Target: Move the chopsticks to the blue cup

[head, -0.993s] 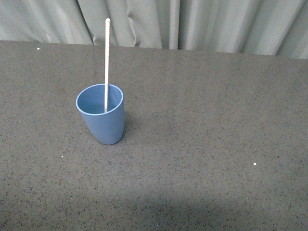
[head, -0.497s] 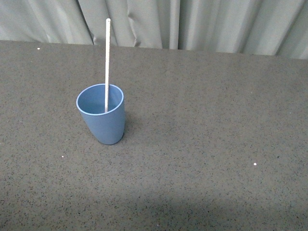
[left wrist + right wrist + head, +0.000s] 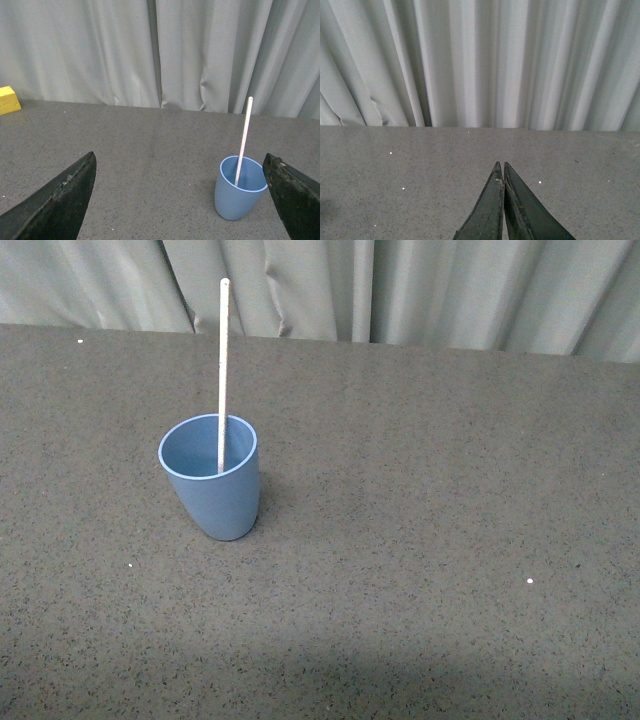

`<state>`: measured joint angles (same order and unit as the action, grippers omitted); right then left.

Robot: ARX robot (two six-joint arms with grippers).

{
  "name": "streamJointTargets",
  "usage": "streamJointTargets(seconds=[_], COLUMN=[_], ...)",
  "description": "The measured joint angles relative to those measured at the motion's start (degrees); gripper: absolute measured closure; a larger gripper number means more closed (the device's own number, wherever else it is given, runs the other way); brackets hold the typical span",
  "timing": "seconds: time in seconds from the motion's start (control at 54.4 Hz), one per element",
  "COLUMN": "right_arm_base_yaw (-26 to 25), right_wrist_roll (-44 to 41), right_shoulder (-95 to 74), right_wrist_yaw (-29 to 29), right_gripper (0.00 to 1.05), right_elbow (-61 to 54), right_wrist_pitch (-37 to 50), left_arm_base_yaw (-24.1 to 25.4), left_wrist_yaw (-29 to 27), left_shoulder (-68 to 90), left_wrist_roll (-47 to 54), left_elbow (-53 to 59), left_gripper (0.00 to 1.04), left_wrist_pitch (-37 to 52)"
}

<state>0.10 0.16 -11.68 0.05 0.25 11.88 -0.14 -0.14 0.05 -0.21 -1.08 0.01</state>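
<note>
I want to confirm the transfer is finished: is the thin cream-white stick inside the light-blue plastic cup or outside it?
Inside. The thin cream-white stick stands in the light-blue plastic cup, its lower end below the rim.

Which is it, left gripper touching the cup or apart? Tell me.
Apart. The left wrist view shows the left gripper open wide, the cup standing free on the table between its fingers, grey tabletop visible on both sides.

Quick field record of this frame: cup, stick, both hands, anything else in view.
blue cup: upright on the dark speckled table
chopsticks: one cream-white stick standing in the cup, upper part rising well above the rim
left hand: open, empty, apart from the cup
right hand: shut, empty
other: yellow block at the table's far edge by the grey curtain
</note>
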Motion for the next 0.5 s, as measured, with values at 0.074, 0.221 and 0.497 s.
streamJointTargets(seconds=[0.074, 0.221, 0.497], right_arm_base_yaw=[0.0, 0.0, 0.0], right_wrist_roll=[0.0, 0.0, -0.1], right_shoulder=[1.0, 8.7, 11.4], right_wrist_yaw=[0.0, -0.1, -0.1], right_gripper=[1.04, 1.04, 0.87], right_elbow=[0.0, 0.0, 0.0], right_wrist_pitch=[-0.9, -10.8, -11.8], left_arm_base_yaw=[0.0, 0.0, 0.0], left_wrist_yaw=[0.0, 0.0, 0.0], left_shoulder=[0.0, 0.0, 0.0], left_wrist_roll=[0.0, 0.0, 0.0], left_elbow=[0.0, 0.0, 0.0], left_gripper=[0.07, 0.07, 0.07], left_wrist_pitch=[0.0, 0.0, 0.0])
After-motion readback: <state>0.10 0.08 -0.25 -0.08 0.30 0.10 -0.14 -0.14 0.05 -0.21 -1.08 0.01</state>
